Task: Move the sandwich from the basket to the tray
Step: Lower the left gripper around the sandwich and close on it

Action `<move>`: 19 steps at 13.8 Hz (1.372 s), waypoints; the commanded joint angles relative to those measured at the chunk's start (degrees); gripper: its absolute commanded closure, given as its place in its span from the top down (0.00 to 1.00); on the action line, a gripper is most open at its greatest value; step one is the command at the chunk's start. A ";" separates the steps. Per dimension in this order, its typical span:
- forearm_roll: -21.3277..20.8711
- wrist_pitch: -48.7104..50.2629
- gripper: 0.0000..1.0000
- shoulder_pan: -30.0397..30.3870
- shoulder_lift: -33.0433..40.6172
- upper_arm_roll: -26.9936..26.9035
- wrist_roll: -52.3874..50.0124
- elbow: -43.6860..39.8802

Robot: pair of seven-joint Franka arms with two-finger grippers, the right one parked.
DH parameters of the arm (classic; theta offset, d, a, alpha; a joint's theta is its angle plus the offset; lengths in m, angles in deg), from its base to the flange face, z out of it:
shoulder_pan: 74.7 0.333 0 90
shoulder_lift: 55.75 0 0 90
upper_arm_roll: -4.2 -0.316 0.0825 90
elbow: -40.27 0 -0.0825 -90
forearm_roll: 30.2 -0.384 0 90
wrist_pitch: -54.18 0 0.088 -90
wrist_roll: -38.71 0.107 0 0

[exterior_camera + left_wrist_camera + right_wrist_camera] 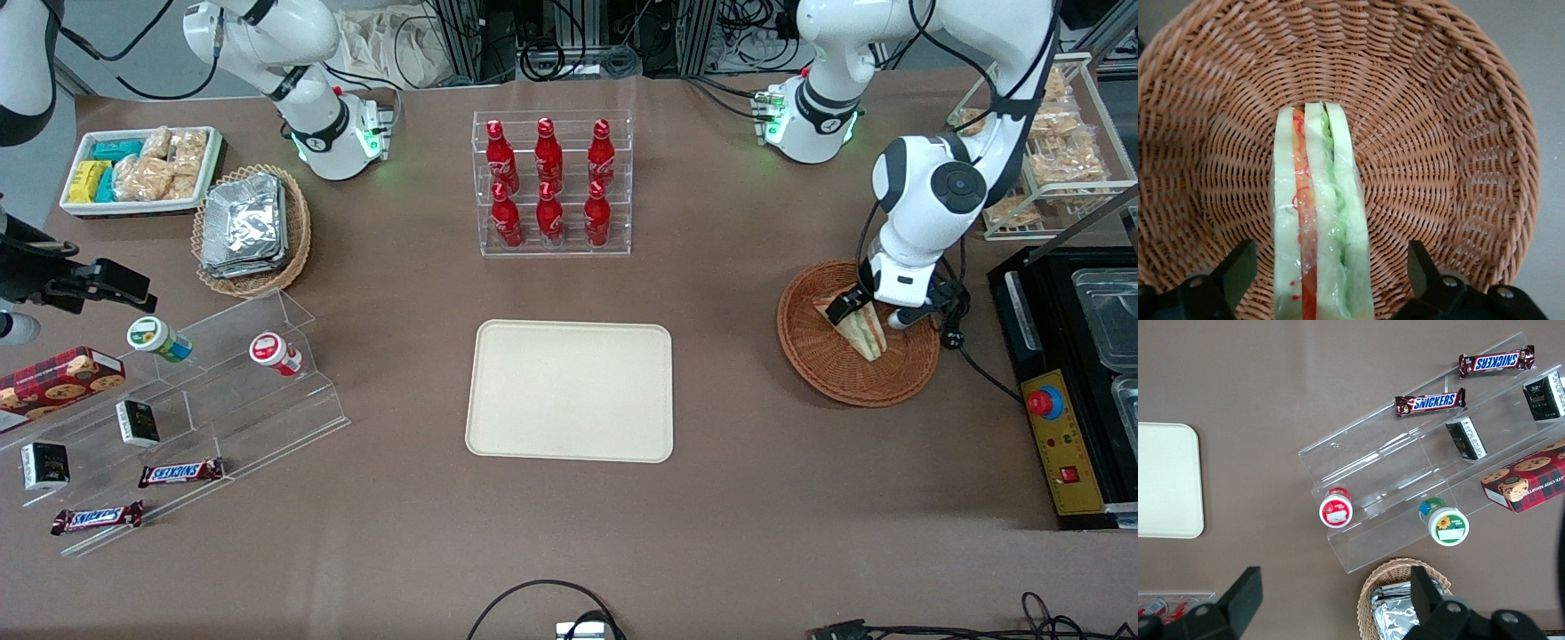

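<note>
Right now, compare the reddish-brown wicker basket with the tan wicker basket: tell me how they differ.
The reddish-brown basket is darker and wider than the tan basket. It holds the wrapped sandwich, while the tan one is filled with stacked foil packs. It lies at the working arm's end of the table with the open gripper straddling the sandwich inside it; the tan one lies at the parked arm's end. Both are round and woven.

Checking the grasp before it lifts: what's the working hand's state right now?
Left hand: open, fingers straddling the sandwich in the basket, not yet closed on it.
</note>
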 commanded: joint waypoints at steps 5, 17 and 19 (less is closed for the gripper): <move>-0.41 -3.15 0.95 0.17 -1.30 0.14 -0.76 1.16; -1.11 5.18 0.25 1.49 2.55 0.05 15.56 -0.07; -1.11 7.91 0.25 1.49 5.45 0.14 23.46 -0.77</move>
